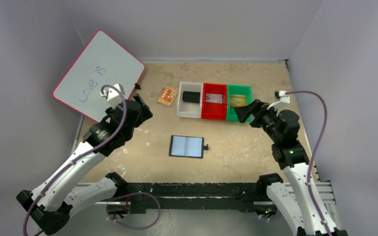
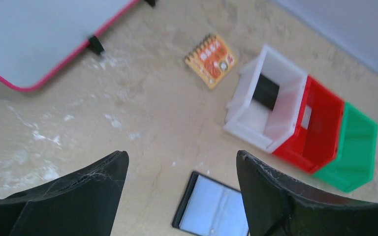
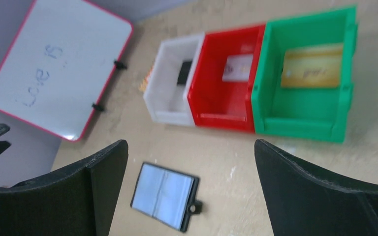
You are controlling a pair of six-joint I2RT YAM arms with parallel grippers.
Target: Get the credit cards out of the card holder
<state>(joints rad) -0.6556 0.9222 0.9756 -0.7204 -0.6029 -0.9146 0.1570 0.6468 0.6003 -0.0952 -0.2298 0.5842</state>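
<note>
A sandy-tan desk (image 1: 236, 147) fills the overhead view, walled in by pale grey panels. Two white-and-black robot arms reach in from its near edge, one on each side.

A white board with a pink rim (image 1: 98, 76) leans tilted at the far left, with faint blue writing on it. The left arm rises in front of it. The left fingers (image 2: 88, 191) are spread wide apart with nothing between them, held above the desk on its left side. The right fingers (image 3: 93, 177) are also spread wide and hold nothing. They hover just beside the near right corner of the green bin.

Three small open bins stand touching in a row at the far middle of the desk. From left to right they are a white bin (image 1: 181, 101), a red bin (image 1: 214, 114) and a green bin (image 1: 239, 88).

The card holder (image 1: 187, 146) lies flat and unfolded near the middle of the desk, on the near side of the bins and well apart from them. Its pale blue-grey inner faces point up. Its short black strap tab (image 1: 206, 146) sticks out from the right edge.

A black block (image 1: 191, 96) sits in the white bin. The gold-tan card (image 3: 311, 71) lies in the green bin, and the silver-grey card (image 3: 237, 68) lies in the red bin. A small orange patterned square (image 1: 167, 95) lies on the desk just left of the white bin.
</note>
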